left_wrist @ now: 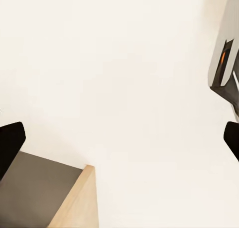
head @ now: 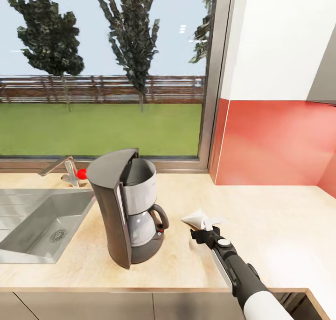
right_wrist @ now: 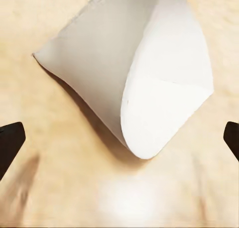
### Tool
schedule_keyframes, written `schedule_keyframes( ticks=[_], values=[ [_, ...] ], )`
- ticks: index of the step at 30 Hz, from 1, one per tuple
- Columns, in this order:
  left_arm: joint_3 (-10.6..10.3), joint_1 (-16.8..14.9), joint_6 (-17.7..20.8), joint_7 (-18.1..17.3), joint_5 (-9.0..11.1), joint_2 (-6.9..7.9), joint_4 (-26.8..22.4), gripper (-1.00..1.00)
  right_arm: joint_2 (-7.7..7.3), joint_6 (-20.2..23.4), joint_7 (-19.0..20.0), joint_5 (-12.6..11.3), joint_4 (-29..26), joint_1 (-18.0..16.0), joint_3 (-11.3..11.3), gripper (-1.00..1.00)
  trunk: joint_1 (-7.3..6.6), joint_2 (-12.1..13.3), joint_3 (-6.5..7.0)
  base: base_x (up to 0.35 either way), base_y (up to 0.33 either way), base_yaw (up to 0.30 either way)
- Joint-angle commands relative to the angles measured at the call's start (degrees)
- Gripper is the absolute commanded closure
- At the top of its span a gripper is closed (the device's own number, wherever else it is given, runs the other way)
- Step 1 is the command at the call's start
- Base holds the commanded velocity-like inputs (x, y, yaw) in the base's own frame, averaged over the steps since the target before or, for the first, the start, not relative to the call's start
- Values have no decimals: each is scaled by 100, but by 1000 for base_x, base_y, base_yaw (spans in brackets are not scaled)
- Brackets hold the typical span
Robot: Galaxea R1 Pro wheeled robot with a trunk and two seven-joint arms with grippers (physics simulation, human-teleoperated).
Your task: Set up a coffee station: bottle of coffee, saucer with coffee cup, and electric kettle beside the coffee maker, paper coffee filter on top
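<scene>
1. Handling (a judgement): the paper coffee filter (right_wrist: 149, 78) looks very light, thin and soft, likely to crumple or slide on the smooth bench (head: 280, 217) if pushed flat. The raised folded edge of the cone seems the best place to pinch, with gentle pressure.
2. Appearance: whitish folded cone, open mouth curled, a crease across one face, casting a soft shadow beneath it.
3. Location: lower centre-right of the head view, lying on the bench to the right of the coffee maker (head: 128, 205), near but apart from it.
4. Right claw (head: 208, 227): hovering right at the filter, fingers spread in the wrist view with the filter between the two dark tips; nothing pinched yet.
5. Left claw (left_wrist: 119, 138): fingers spread, holding nothing (a pale surface beyond).
6. Destination: the coffee maker's white filter housing, upper part of the machine, stands open at the top.
</scene>
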Motion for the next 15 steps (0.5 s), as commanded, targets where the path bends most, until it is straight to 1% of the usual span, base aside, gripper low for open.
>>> schedule_keyframes(
  ticks=[1,7,15],
  values=[
    [3,-4,-27,5,28,-5,8,-100,0,34,-1,4,-11,-3,4,-100,5,-11,-11,135,133,0],
    [3,5,-27,5,21,-17,8,-100,0,34,-1,4,-31,-3,4,-100,5,-11,-11,106,83,0],
    [3,57,-27,5,21,-16,8,-100,6,34,0,2,-102,-3,-4,-100,5,-11,-11,16,8,0]
  ],
)
